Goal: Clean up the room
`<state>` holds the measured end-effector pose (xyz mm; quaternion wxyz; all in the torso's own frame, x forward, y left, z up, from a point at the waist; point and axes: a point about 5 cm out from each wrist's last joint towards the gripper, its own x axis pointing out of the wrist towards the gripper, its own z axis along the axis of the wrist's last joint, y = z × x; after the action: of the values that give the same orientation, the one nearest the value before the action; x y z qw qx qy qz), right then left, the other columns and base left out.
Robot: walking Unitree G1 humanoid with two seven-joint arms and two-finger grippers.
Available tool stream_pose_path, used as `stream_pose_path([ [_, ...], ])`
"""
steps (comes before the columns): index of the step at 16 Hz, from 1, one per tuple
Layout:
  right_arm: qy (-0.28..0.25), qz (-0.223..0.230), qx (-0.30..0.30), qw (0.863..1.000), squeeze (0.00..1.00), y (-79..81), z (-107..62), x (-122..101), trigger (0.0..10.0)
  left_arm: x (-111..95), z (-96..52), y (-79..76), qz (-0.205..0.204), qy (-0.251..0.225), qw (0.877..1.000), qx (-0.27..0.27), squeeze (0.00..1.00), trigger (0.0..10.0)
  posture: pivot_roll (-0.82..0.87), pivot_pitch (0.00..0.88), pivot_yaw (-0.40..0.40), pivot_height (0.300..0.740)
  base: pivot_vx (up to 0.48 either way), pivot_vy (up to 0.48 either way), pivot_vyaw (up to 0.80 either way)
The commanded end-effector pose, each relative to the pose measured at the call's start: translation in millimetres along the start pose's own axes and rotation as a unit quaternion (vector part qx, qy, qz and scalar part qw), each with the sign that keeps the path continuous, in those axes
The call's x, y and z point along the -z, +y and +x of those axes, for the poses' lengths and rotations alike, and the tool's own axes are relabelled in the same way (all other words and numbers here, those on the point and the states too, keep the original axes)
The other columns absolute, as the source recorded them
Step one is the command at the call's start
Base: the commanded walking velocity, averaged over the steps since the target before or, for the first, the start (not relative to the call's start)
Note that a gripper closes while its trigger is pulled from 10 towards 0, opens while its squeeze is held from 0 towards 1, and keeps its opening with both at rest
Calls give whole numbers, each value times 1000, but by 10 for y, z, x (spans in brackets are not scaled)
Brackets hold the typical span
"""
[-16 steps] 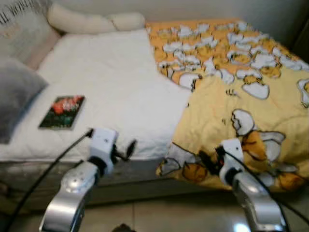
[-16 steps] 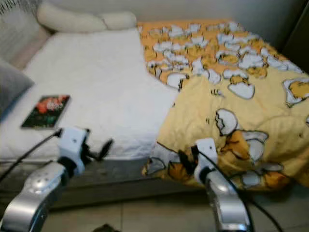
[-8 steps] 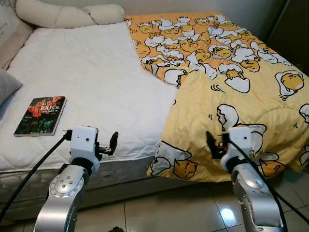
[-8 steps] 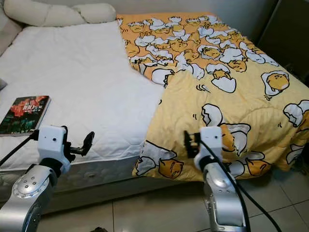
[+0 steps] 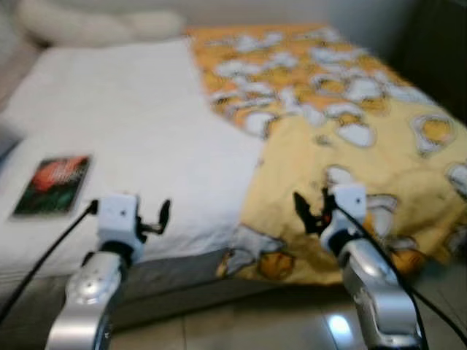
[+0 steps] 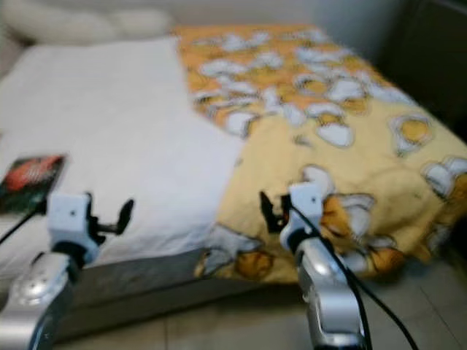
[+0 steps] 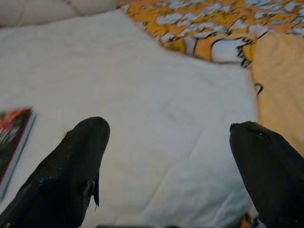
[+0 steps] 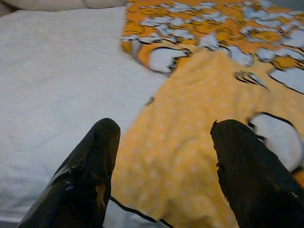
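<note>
Both grippers point(image 7: 166, 156) point(image 8: 164, 161) hang spread, seemingly above mattress and blanket point(image 5: 350, 146).

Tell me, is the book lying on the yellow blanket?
No, the book lies on the white mattress, well apart from the blanket.

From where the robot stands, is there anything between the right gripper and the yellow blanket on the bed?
Nothing visible. The right gripper, fingers open, hovers just before the yellow blanket at the bed's near edge. The book lies apart on the white mattress, on the left gripper's side.
</note>
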<state>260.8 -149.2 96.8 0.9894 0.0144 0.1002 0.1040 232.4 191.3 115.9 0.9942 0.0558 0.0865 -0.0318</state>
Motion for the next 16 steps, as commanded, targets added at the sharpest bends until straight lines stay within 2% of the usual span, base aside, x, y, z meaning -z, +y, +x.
stream_pose_path([
  [1, 10, 2, 14, 1000, 0, -81, -16, 40, 10000, -72, 23, -57, 0, -15, 1000, 17, 0, 10000, -39, 0, -20, 740, 337, 0, -513],
  [3, 12, -13, 6, 1000, 0, -83, -16, 47, 10000, -93, 49, -59, 4, -18, 1000, 24, 0, 10000, -43, 0, -12, 740, 337, 0, 0],
  [11, 25, -8, 5, 1000, 0, -92, -69, 113, 10000, -99, 83, -111, 13, -18, 998, 54, 0, 10000, -51, 0, -3, 740, 337, 0, -50],
  [14, 26, -13, 9, 1000, 0, -116, -68, 112, 10000, -86, 80, -146, 16, -15, 998, 65, 0, 10000, -49, 0, -6, 740, 329, 0, -735],
  [16, 25, -15, 11, 1000, 0, -137, -61, 99, 10000, -76, 73, -153, 16, -15, 997, 69, 0, 10000, -48, 0, -12, 740, 324, 0, 0],
])
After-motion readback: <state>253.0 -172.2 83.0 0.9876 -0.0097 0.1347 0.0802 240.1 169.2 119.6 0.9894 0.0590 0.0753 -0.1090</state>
